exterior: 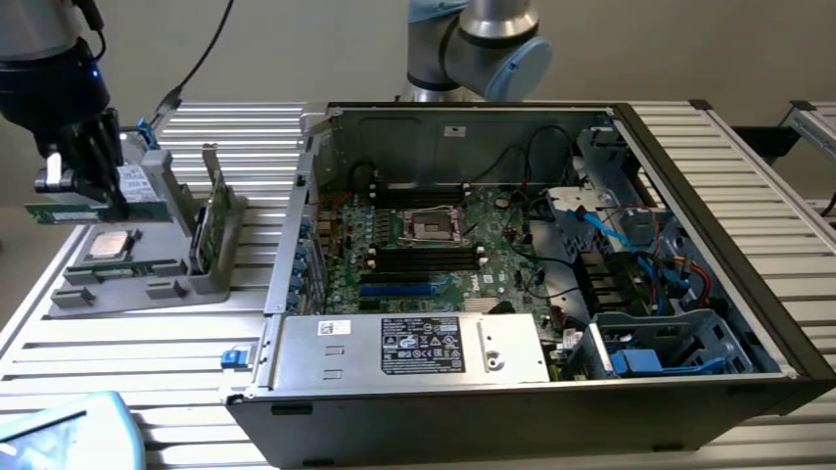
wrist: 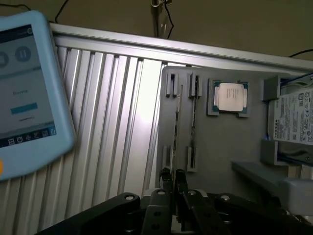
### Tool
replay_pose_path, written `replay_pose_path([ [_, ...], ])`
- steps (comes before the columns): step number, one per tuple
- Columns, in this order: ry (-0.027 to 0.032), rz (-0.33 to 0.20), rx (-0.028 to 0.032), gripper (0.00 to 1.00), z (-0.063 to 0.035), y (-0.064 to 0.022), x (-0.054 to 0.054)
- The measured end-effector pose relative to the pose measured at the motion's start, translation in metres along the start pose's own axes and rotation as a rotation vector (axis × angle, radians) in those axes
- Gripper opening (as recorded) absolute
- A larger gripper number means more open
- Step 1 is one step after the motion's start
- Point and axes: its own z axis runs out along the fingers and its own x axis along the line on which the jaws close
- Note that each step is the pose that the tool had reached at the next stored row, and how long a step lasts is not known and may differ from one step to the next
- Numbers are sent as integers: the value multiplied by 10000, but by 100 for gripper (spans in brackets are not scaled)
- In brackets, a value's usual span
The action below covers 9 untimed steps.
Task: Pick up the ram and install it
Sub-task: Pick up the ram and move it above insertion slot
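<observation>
Thin green ram (exterior: 141, 211), held level

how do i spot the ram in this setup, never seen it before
Find the open computer case; on the exterior view's left of it sits a grey parts holder. Just above it the gripper holds the ram, a thin green stick held level, unlike the square silver processor lying flat below.

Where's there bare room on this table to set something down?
Bare table slats lie between the grey holder and the tablet, and beyond the holder beside the computer case. Crowded: the holder, with the hand holding the ram over it.
</observation>
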Motion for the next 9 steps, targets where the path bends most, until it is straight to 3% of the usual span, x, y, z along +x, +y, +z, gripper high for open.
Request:
replay_pose_path([
  [9,-67,-6,-58,14,-414,-328,67],
])
